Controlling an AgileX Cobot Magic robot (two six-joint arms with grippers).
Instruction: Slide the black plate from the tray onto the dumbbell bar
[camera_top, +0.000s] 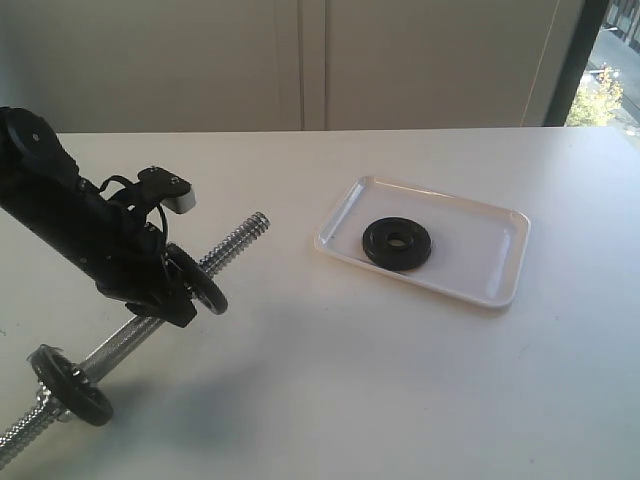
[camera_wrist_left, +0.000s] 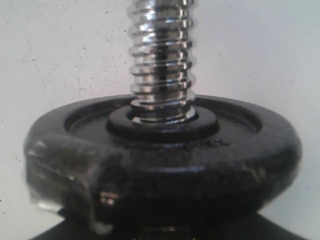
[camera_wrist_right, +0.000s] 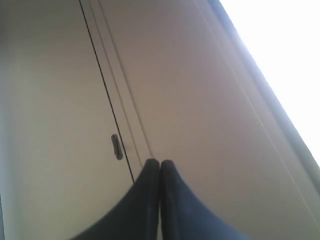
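Observation:
A black plate (camera_top: 397, 243) lies flat in the white tray (camera_top: 500, 270) at the right. The chrome dumbbell bar (camera_top: 238, 243) is held slantwise above the table at the left. A like black disc (camera_top: 205, 283) sits on the bar behind its threaded end, and the bar (camera_wrist_left: 161, 60) passes through its centre hole. My left gripper (camera_top: 190, 290) is shut on the bar, just behind this disc. Another black disc (camera_top: 70, 385) sits near the bar's other end. My right gripper (camera_wrist_right: 159, 165) is shut and empty, raised towards a wall.
The white table (camera_top: 330, 380) stretches between the bar and the tray. The left arm (camera_top: 60, 210) reaches in from the left edge over the bar. A window (camera_top: 610, 80) is at the far right behind the table.

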